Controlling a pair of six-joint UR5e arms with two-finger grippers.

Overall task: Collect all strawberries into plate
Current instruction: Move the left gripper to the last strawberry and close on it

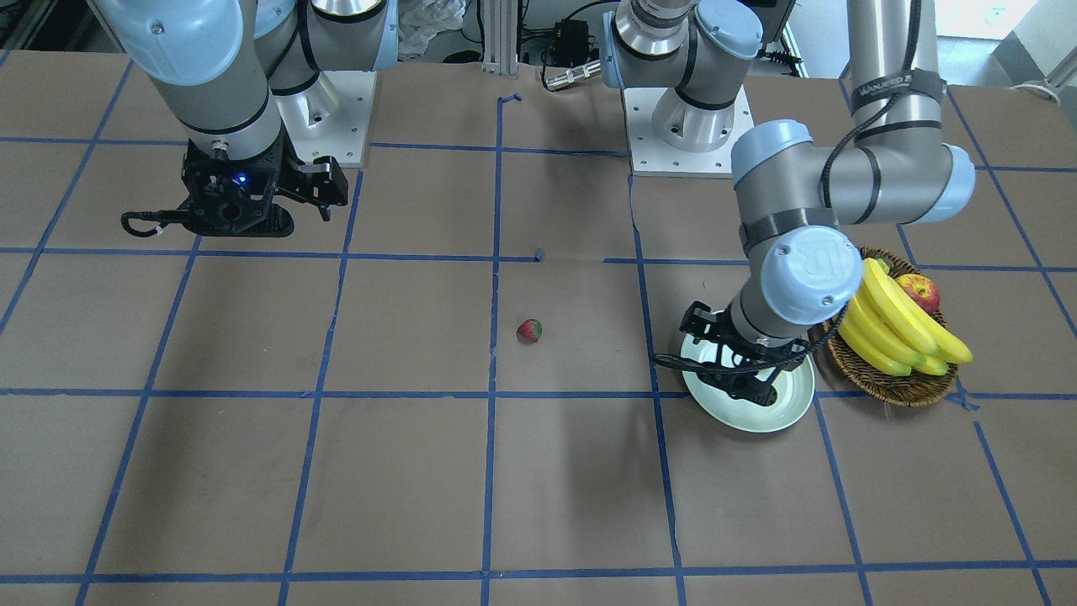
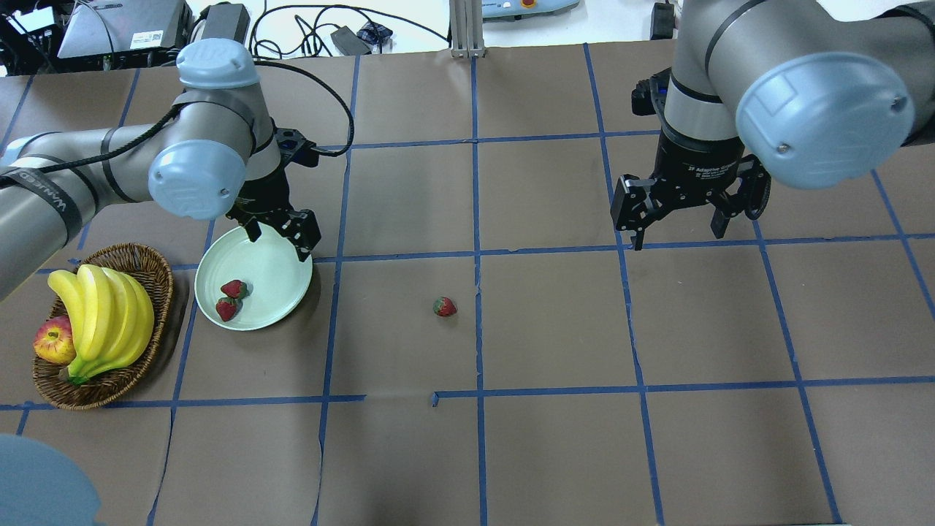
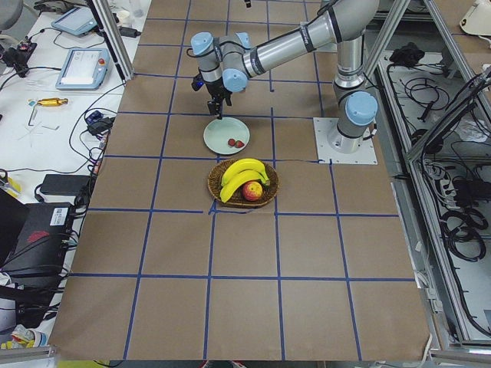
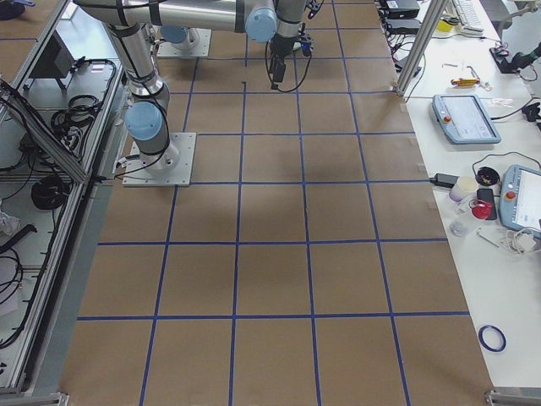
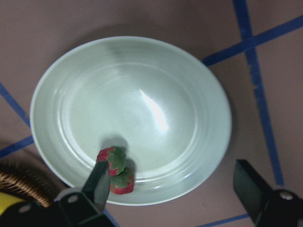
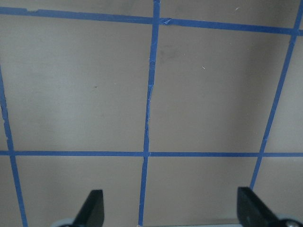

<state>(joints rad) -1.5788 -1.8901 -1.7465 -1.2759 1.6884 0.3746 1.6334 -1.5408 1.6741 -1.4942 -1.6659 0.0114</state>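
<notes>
Left gripper [image 2: 277, 238], jaws apart, hovers over plate [image 2: 274, 281] at twelve o'clock, seemingly clear of two strawberries [image 2: 230, 299]; basket [image 2: 157, 277] at nine; right gripper [image 2: 678, 237] apart too.

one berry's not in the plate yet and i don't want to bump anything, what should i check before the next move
1. Two strawberries lie inside the plate: ok.
2. All strawberries collected: not ok; the third strawberry lies alone on the table.
3. The left gripper has its jaws open and empty: ok.
4. The right gripper has its jaws open and empty: ok.
5. Left gripper's height above the plate rim: cannot tell.
6. The wicker basket stands apart from the plate: ok.
</notes>
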